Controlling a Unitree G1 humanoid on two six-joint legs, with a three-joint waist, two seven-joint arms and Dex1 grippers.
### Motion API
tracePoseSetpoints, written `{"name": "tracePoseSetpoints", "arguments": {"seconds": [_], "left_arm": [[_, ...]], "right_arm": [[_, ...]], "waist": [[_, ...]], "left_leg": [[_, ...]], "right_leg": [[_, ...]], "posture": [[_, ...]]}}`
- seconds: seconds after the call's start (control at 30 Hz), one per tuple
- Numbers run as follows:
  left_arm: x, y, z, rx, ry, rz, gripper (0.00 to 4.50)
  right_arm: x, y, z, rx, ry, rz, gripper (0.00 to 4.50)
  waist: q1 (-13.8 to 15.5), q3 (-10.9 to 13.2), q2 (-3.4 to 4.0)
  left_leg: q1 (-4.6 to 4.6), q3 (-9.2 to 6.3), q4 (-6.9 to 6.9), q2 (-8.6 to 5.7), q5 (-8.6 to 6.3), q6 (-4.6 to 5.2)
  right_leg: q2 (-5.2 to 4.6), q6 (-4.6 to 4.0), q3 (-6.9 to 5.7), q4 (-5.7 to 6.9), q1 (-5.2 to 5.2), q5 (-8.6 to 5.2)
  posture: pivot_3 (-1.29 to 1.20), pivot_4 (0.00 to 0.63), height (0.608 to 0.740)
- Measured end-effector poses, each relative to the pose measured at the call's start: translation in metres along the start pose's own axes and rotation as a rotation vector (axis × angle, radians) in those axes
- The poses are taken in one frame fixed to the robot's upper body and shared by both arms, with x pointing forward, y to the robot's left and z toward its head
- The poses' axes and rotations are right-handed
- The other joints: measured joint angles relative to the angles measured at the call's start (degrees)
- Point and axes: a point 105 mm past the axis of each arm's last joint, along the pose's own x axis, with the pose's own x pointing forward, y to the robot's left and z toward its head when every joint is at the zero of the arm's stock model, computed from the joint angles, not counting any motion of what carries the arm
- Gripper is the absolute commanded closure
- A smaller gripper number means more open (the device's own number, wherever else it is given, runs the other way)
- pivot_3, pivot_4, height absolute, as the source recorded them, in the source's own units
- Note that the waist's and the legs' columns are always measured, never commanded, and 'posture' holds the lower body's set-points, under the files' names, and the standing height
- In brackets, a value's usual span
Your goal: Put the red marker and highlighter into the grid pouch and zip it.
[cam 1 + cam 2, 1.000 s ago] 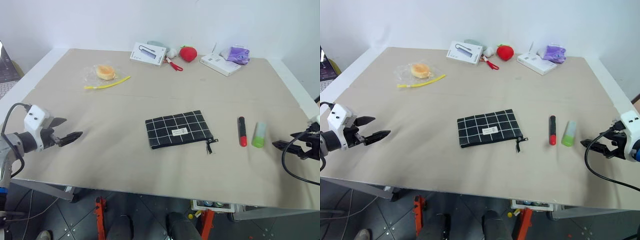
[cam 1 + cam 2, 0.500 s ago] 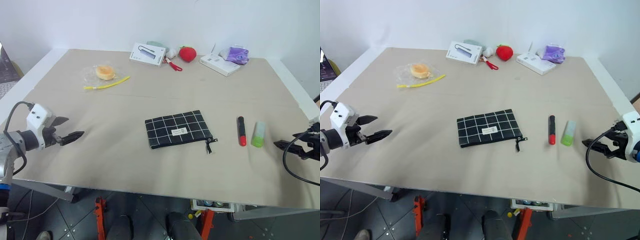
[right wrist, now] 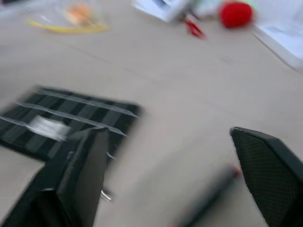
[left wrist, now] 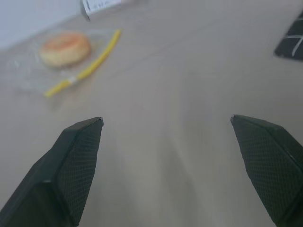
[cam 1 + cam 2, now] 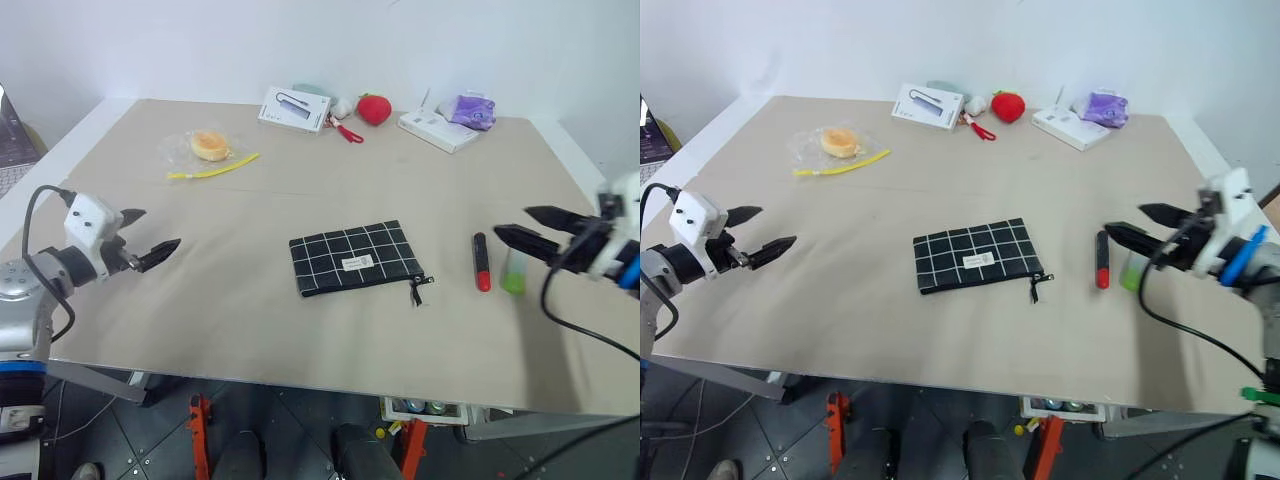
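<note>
The grid pouch (image 5: 358,257) lies flat mid-table, zipper cord (image 5: 420,290) at its near right corner. To its right lies the red marker (image 5: 482,261), red end toward me. Just right of that lies the highlighter (image 5: 514,272), green end near, partly covered by my right gripper (image 5: 512,222). That gripper hovers open above the highlighter, empty, pointing left toward the pouch. The right wrist view has the pouch (image 3: 61,123) and the blurred marker (image 3: 208,198) ahead of its fingers. My left gripper (image 5: 155,228) is open and empty near the table's left side, well left of the pouch.
A bagged bun (image 5: 210,145) with a yellow strip lies at the back left. Along the far edge are a white box (image 5: 296,107), red scissors (image 5: 348,130), a strawberry toy (image 5: 374,108), another white box (image 5: 438,128) and a purple item (image 5: 472,108).
My right gripper has swung in from the table's right edge, leftward and up, to hover over the highlighter. My left gripper has shifted slightly right and up. Pouch, marker and highlighter have not moved.
</note>
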Motion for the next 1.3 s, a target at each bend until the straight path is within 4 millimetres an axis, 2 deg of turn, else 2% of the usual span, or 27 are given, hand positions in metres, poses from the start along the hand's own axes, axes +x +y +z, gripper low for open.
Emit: {"name": "tracePoseSetpoints", "arguments": {"seconds": [0.03, 0.1, 0.2, 0.23, 0.3, 0.37, 0.47, 0.7, 1.0, 1.3], "left_arm": [[0.007, -0.010, 0.003, 0.082, -0.024, -0.017, 0.00], [0.016, -0.026, 0.005, 0.196, -0.057, -0.056, 0.00], [0.026, -0.046, 0.007, 0.361, -0.128, -0.082, 0.00], [0.033, -0.057, 0.010, 0.414, -0.166, -0.106, 0.00], [0.044, -0.075, 0.018, 0.490, -0.248, -0.137, 0.00], [0.050, -0.086, 0.025, 0.583, -0.320, -0.155, 0.00], [0.054, -0.098, 0.027, 0.712, -0.388, -0.198, 0.00], [0.068, -0.149, 0.011, 0.972, -0.504, -0.465, 0.00], [0.104, -0.155, 0.022, 1.127, -0.571, -0.451, 0.00], [0.131, -0.182, 0.036, 1.160, -0.657, -0.458, 0.00]], "right_arm": [[0.016, 0.016, -0.006, 0.020, -0.004, 0.040, 1.83], [0.037, 0.036, -0.018, 0.049, 0.011, 0.076, 2.85], [0.070, 0.050, -0.038, 0.038, 0.048, 0.006, 4.33], [0.084, 0.061, -0.046, 0.034, 0.060, 0.001, 4.44], [0.102, 0.076, -0.066, 0.034, 0.108, 0.000, 4.44], [0.108, 0.073, -0.088, 0.012, 0.192, -0.053, 4.44], [0.110, 0.067, -0.090, -0.050, 0.216, -0.105, 4.44], [0.111, 0.066, -0.095, -0.154, 0.251, -0.137, 4.44], [0.107, 0.067, -0.095, -0.191, 0.243, -0.140, 4.44], [0.104, 0.069, -0.095, -0.201, 0.245, -0.158, 4.44]], "waist": [[0.05, 0.00, -0.01], [0.18, 0.00, 0.00], [0.22, -0.03, -0.05], [0.24, -0.03, -0.05], [0.27, -0.03, -0.05], [0.71, -0.03, -0.05], [1.40, -0.16, -0.14], [1.68, -0.29, -0.27], [1.94, -0.36, -0.29], [2.24, -0.37, -0.30]], "left_leg": [[-0.02, -0.01, 0.02, -0.03, 0.00, 0.00], [-0.08, -0.01, 0.06, -0.07, 0.01, -0.02], [-0.08, 0.00, 0.11, -0.07, 0.01, -0.02], [-0.12, -0.02, 0.09, -0.07, 0.03, -0.03], [-0.14, -0.04, 0.10, -0.07, 0.05, -0.04], [-0.21, -0.05, 0.13, -0.12, 0.06, -0.05], [-0.10, -0.05, 0.15, -0.15, 0.06, -0.05], [0.03, -0.09, 0.26, -0.14, 0.27, 0.21], [0.02, -0.15, 0.25, -0.20, 0.36, 0.30], [0.03, -0.15, 0.21, -0.24, 0.36, 0.30]], "right_leg": [[-0.01, -0.06, 0.00, -0.01, 0.00, 0.06], [-0.05, -0.05, 0.00, -0.01, -0.03, 0.10], [-0.06, -0.05, 0.00, -0.02, -0.02, 0.15], [-0.05, -0.05, 0.00, -0.02, -0.07, 0.19], [-0.03, -0.06, -0.01, -0.01, -0.07, 0.20], [-0.08, 0.00, -0.01, -0.03, -0.09, 0.23], [-0.11, 0.06, -0.01, -0.07, 0.03, 0.26], [-0.06, 0.52, -0.06, -0.17, 0.27, 0.33], [-0.09, 0.65, -0.12, -0.17, 0.33, 0.38], [-0.10, 0.68, -0.11, -0.18, 0.33, 0.35]], "posture": [[0.00, 0.150, 0.733], [0.00, 0.150, 0.733], [0.00, 0.150, 0.733], [0.00, 0.150, 0.733], [0.00, 0.150, 0.733], [0.00, 0.150, 0.733], [0.00, 0.150, 0.733], [0.00, 0.150, 0.733], [0.00, 0.150, 0.733], [0.00, 0.150, 0.733]]}}
